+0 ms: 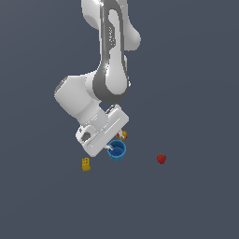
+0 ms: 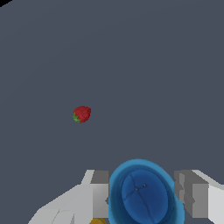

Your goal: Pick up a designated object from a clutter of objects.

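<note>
Straddling the blue cup (image 2: 144,194) with fingers (image 2: 99,192) spread on either side, the gripper (image 1: 113,148) should close squarely across its thick rim, clear of the peach-like ball (image 1: 123,135).

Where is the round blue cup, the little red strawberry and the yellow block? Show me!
Round bright-blue cup (image 1: 117,151): exterior view, on its outer wall below the rim.
Little red strawberry (image 1: 161,158): exterior view, middle of its red body.
Small yellow block (image 1: 86,164): exterior view, centre of the block.
</note>
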Tool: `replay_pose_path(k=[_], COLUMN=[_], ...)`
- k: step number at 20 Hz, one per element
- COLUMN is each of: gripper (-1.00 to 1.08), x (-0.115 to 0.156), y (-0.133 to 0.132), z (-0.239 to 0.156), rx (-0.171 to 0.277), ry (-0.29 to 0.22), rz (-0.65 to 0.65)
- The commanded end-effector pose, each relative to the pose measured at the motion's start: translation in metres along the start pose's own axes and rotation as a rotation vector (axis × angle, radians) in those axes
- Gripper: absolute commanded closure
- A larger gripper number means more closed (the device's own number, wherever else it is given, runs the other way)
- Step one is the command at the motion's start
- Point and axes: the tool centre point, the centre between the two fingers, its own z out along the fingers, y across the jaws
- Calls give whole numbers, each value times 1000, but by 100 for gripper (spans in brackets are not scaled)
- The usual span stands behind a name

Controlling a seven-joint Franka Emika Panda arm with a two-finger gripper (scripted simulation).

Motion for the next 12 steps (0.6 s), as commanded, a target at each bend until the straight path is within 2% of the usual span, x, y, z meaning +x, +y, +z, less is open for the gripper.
replay_pose_path(k=[1,12], gripper=[-20,-20], x=[-4,-23], y=[5,28], z=[4,21], rx=[-3,-33], ry=[24,117], rz=[-24,-118])
